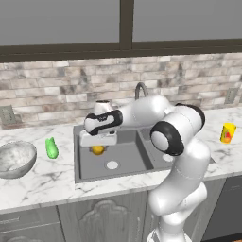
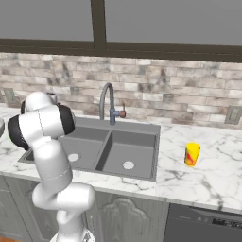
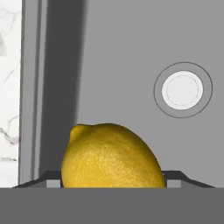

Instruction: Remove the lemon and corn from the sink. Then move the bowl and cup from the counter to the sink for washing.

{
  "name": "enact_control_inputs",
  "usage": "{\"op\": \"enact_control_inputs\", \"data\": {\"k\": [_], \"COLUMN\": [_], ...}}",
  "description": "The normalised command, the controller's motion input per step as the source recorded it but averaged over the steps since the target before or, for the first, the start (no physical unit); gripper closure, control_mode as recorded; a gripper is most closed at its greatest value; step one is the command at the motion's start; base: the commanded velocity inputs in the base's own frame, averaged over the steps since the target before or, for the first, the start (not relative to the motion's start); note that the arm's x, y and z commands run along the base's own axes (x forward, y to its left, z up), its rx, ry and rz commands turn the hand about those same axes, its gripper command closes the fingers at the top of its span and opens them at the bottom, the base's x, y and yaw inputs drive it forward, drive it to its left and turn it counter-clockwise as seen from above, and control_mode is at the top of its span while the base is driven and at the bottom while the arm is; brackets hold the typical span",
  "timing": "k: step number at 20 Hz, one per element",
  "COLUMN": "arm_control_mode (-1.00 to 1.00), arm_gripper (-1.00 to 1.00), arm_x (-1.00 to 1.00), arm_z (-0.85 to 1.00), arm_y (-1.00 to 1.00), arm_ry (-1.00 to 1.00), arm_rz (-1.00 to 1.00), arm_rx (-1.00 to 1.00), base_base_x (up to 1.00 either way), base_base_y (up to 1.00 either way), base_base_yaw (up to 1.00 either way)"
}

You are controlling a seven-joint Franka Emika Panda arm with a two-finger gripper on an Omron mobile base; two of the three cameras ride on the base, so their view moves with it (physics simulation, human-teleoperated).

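The yellow lemon point(image 3: 111, 153) sits low in the left basin of the grey sink point(image 1: 128, 158), close to its left wall. My gripper point(image 1: 98, 145) reaches down over it, one dark fingertip point(image 3: 51, 180) against each side of the fruit, shut on it. I cannot tell whether the lemon point(image 1: 98, 151) still touches the basin floor. The green corn point(image 1: 51, 148) lies on the counter left of the sink. Beside it, further left, stands the speckled grey bowl point(image 1: 16, 158). The yellow cup point(image 1: 228, 133) with its red mark point(image 2: 192, 154) stands on the counter right of the sink point(image 2: 137, 151).
A curved grey faucet point(image 1: 140, 89) rises behind the basins point(image 2: 108, 97). A round drain point(image 3: 182, 89) lies beyond the lemon. A brick backsplash runs along the back of the marble counter point(image 1: 47, 182), with wall sockets point(image 1: 8, 115) at both ends.
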Motion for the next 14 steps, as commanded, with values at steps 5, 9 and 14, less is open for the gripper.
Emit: {"op": "enact_control_inputs", "data": {"k": [5, 9, 14], "arm_control_mode": [-1.0, -1.0, -1.0], "arm_gripper": [1.0, 1.0, 1.0], "arm_x": [-0.25, -0.18, -0.15], "arm_z": [0.16, 0.17, 0.13], "arm_y": [0.22, 0.27, 0.31], "arm_ry": [-0.12, -0.04, -0.04], "arm_rz": [0.0, 0.0, 0.0], "arm_rx": [0.02, 0.01, 0.0], "base_base_x": [0.0, 0.0, 0.0], "base_base_y": [0.0, 0.0, 0.0], "base_base_yaw": [0.0, 0.0, 0.0]}}
